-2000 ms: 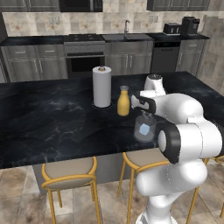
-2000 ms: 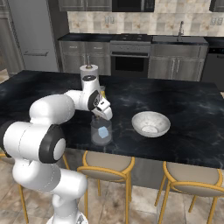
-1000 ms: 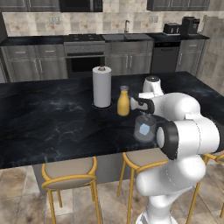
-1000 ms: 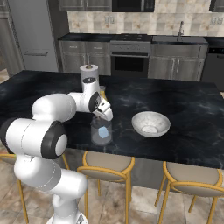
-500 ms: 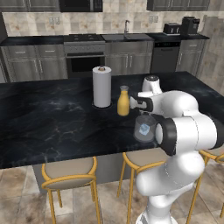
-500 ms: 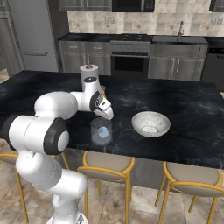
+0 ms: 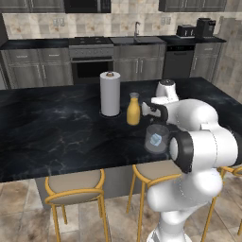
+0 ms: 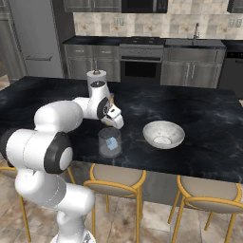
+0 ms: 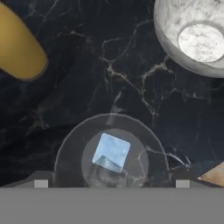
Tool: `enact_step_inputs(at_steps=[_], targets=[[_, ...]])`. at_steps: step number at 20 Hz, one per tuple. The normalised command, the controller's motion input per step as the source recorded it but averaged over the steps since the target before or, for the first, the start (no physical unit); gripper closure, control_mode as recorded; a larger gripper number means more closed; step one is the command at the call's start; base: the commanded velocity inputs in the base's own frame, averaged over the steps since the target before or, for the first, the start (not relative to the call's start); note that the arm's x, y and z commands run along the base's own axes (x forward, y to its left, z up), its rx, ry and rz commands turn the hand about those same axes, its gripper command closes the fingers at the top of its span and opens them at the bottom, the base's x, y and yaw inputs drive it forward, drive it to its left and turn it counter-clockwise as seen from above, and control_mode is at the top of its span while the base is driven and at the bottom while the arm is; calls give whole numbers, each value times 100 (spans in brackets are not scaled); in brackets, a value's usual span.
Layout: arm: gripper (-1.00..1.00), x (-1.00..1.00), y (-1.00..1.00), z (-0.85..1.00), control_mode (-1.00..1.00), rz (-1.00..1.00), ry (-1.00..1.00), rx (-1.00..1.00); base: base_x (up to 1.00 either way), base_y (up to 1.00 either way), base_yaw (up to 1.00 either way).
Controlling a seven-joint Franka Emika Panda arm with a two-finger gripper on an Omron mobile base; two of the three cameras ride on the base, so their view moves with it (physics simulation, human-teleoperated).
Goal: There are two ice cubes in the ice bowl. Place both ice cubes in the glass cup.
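Ice in the glass cup, gripper above it.
Left base view: one glass cup (image 7: 156, 139) on the tabletop (image 7: 56, 132), pale blue ice (image 7: 156, 139) inside. Right base view: one ice bowl (image 8: 163, 134), gripper (image 8: 115, 120) above the cup. Hand view: one ice cube (image 9: 111, 151) clear, perhaps another beneath; whether the fingers are parted, I cannot tell.

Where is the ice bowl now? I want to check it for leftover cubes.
The ice bowl sits on the black counter, right of the glass cup in the right base view.
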Motion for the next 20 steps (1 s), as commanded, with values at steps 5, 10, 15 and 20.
enact_step_inputs(at_steps=[5, 10, 15, 20], targets=[[-100, -100, 9, 2, -100, 7, -13, 0, 0, 0, 0], [-100, -100, 37, 0, -100, 7, -13, -6, 0, 0, 0], [-100, -100, 42, 1, -100, 7, -27, -16, 0, 0, 0], [-100, -100, 36, 16, -100, 9, -72, -42, 0, 0, 0]])
